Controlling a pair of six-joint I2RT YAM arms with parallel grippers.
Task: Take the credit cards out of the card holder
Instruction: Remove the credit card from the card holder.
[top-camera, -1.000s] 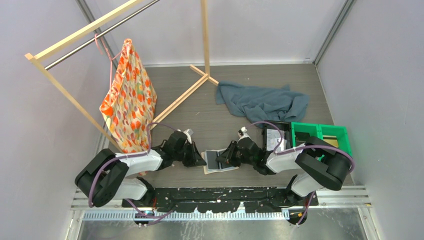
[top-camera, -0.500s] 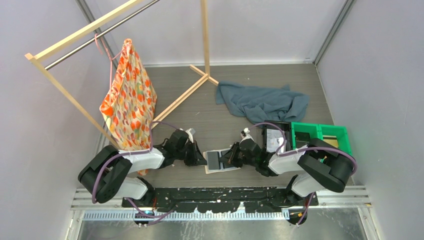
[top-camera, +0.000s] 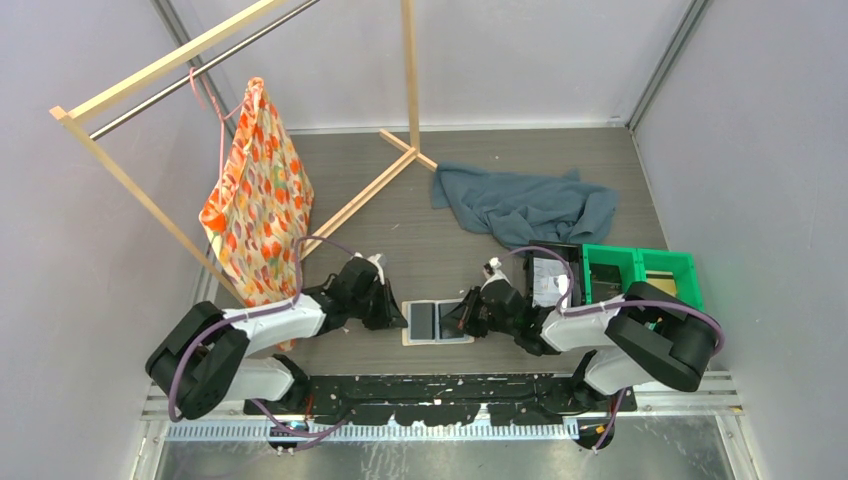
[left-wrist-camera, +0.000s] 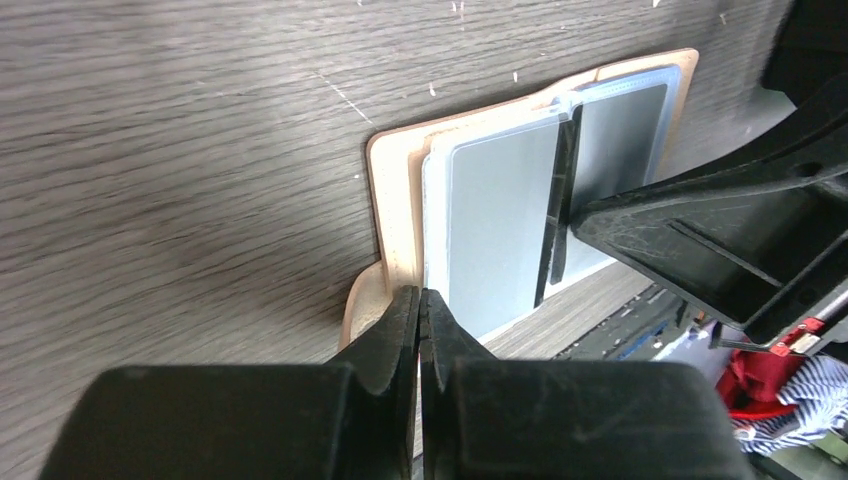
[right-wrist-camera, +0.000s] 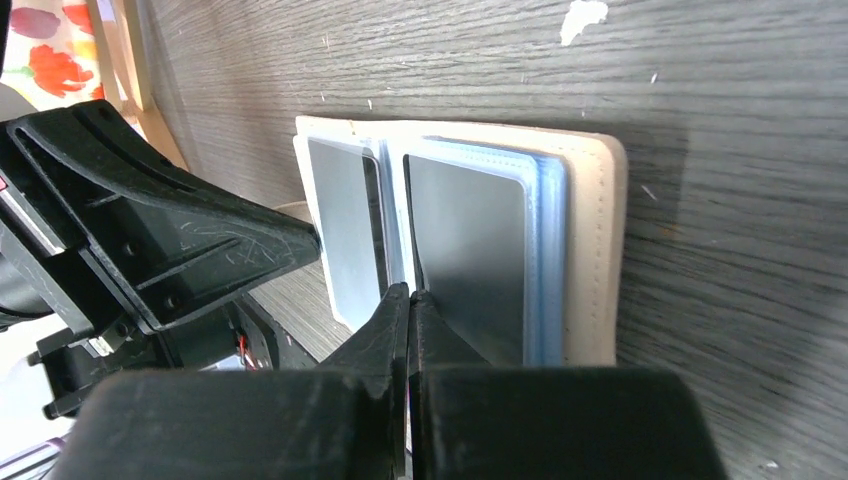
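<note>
The tan card holder (top-camera: 408, 340) lies open and flat between my two grippers. Two dark credit cards (top-camera: 422, 320) sit side by side in its pale blue pockets, also seen in both wrist views (left-wrist-camera: 500, 230) (right-wrist-camera: 470, 250). My left gripper (top-camera: 403, 320) is shut, its tips (left-wrist-camera: 420, 293) down on the holder's tan left edge (left-wrist-camera: 400, 190). My right gripper (top-camera: 464, 318) is shut too, its tips (right-wrist-camera: 408, 293) at the middle fold where a thin leaf stands up. Whether that leaf is pinched does not show.
A green bin (top-camera: 640, 272) and a black tray (top-camera: 548, 275) sit behind the right arm. A grey-blue cloth (top-camera: 525, 205) lies behind them. A wooden rack (top-camera: 360, 195) with a patterned bag (top-camera: 258, 200) stands at the back left.
The holder has turned from tilted to square with the table edge. My right gripper has closed at its middle fold. The left gripper stayed shut at the holder's left edge.
</note>
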